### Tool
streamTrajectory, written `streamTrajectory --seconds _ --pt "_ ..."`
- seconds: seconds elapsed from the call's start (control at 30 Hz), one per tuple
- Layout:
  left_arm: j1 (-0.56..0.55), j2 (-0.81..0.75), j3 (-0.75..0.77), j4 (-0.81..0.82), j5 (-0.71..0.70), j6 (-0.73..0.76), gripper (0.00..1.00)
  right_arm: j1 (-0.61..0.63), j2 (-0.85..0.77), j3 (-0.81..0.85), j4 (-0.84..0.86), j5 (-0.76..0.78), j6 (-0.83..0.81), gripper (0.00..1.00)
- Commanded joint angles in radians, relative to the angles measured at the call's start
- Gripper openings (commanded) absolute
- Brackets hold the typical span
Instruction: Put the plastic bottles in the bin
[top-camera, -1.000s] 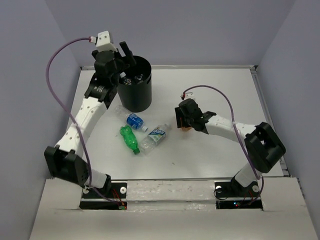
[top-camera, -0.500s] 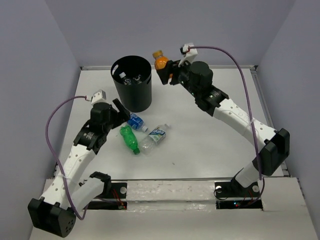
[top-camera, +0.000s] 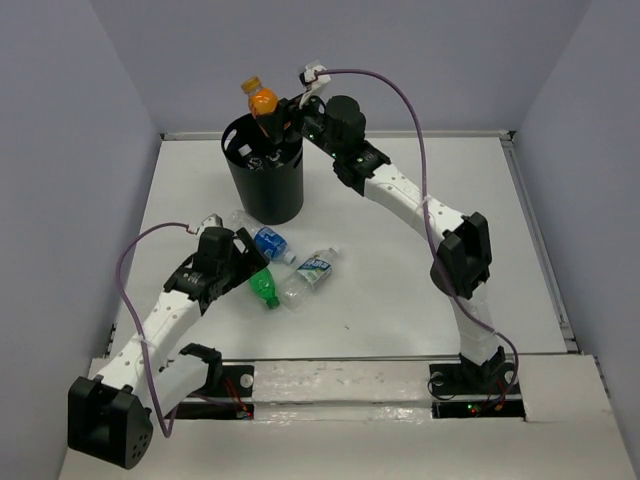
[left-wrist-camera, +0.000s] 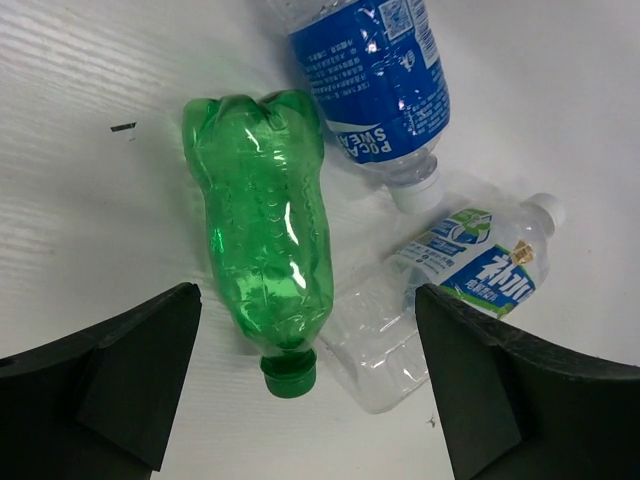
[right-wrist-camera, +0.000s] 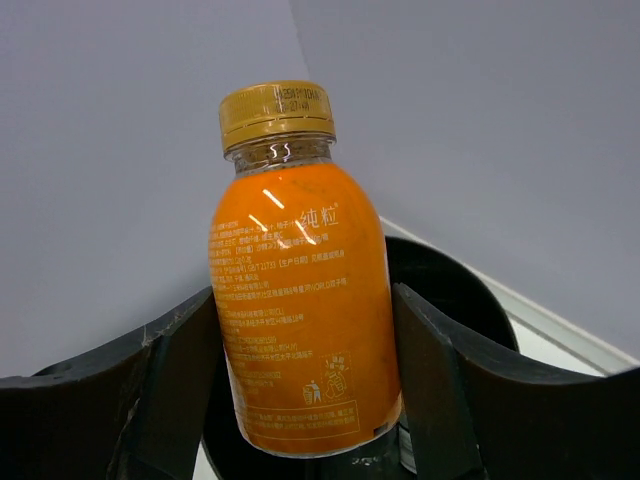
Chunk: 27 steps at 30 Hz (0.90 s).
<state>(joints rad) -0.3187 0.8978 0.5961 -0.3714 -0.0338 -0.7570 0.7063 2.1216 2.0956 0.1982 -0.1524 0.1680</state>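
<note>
My right gripper (top-camera: 272, 115) is shut on the short orange bottle (top-camera: 262, 100), holding it upright just above the black bin (top-camera: 266, 195). In the right wrist view both fingers (right-wrist-camera: 170, 370) press the orange bottle (right-wrist-camera: 300, 300), with the bin's rim (right-wrist-camera: 455, 285) beneath. My left gripper (top-camera: 247, 268) hangs open over the green bottle (top-camera: 264, 287), which lies on the table between the wide jaws of the left gripper (left-wrist-camera: 305, 300). Next to the green bottle (left-wrist-camera: 265, 230) lie a blue-labelled bottle (left-wrist-camera: 375, 70) and a clear white-blue labelled bottle (left-wrist-camera: 470, 275).
Some bottles (top-camera: 268, 157) lie inside the bin. The blue-labelled bottle (top-camera: 270, 243) and the clear one (top-camera: 310, 272) touch or nearly touch the green one. The white table (top-camera: 420, 290) has a raised border and grey walls around it.
The right arm lifted the orange bottle from mid-table and carried it left to above the bin. The left arm left the bin and came down over the green bottle, jaws open.
</note>
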Motion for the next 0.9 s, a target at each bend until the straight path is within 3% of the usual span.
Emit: streamTrajectory --seconds 0.0,0.03,0.07,0.13,0.37,0.63,0.87 --pt "0.001 0.030 -0.048 0.061 0.063 -0.015 0.99 0.021 0.035 0.101 0.021 -0.029 -0.022 0.58" --pt "0.001 0.030 -0.048 0.062 0.063 -0.018 0.99 0.021 0.035 0.101 0.015 -0.029 -0.025 0.58" --pt "0.001 0.039 -0.062 0.078 0.060 -0.021 0.99 0.021 0.049 0.106 0.012 -0.032 -0.028 0.75" --pt "0.001 0.052 -0.079 0.095 0.057 -0.031 0.99 0.021 0.044 0.090 0.009 -0.036 -0.036 0.84" --pt "0.001 0.115 -0.071 0.140 -0.021 -0.028 0.99 0.021 -0.158 -0.152 0.014 -0.012 -0.051 0.87" --pt "0.001 0.160 -0.065 0.218 -0.130 -0.047 0.94 0.021 -0.486 -0.710 0.079 -0.016 0.082 0.86" --pt "0.001 0.303 -0.041 0.287 -0.130 -0.032 0.90 0.021 -0.557 -1.008 0.029 0.240 0.304 0.92"
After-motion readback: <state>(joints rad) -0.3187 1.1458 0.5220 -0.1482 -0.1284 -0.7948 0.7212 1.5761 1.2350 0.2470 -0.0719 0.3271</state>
